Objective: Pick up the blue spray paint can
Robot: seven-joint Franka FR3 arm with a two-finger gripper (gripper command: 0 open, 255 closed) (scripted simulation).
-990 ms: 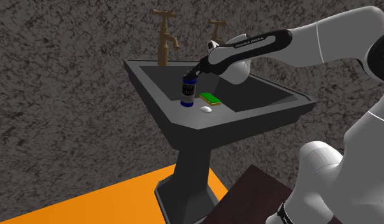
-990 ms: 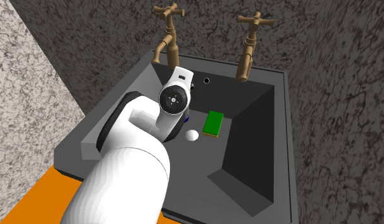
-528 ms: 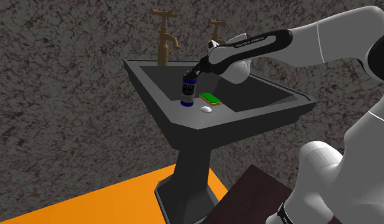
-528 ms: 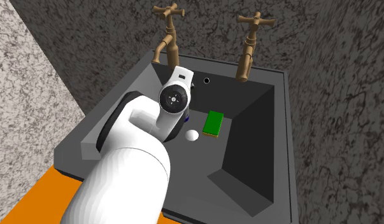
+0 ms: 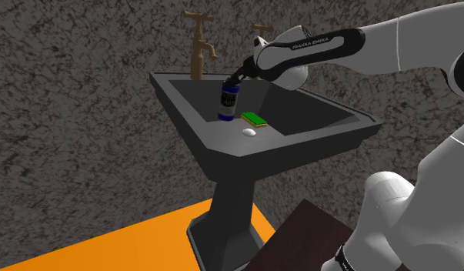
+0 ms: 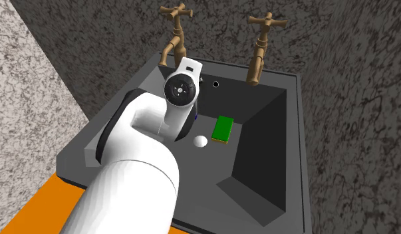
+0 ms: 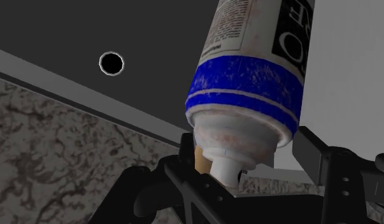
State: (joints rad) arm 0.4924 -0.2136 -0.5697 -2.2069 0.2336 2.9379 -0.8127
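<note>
**Arm** (image 5: 422,42): 1 unit. Glossy white shells, rounded tubular links, bulbous housings at lower sections.
**Joint bands** (image 5: 458,71): black/dark grey, curved, set betw. white links.
**Forearm sleeve** (image 5: 315,48): black, white lettering "FRANKA EMIKA" along its length.
**Base ring** (image 5: 342,260): black, small white markings, illegible.
**Wrist end cap** (image 6: 179,91): round black disc w/ concentric grey rings and small light centre, in white housing.
**Claw** (image 7: 246,139): all black, matte. 2 fingers (image 7: 311,156), flat-sided, angular. Body has strut-like mouldings. Small round recesses, poss. screw holes, on one finger mount.
</note>
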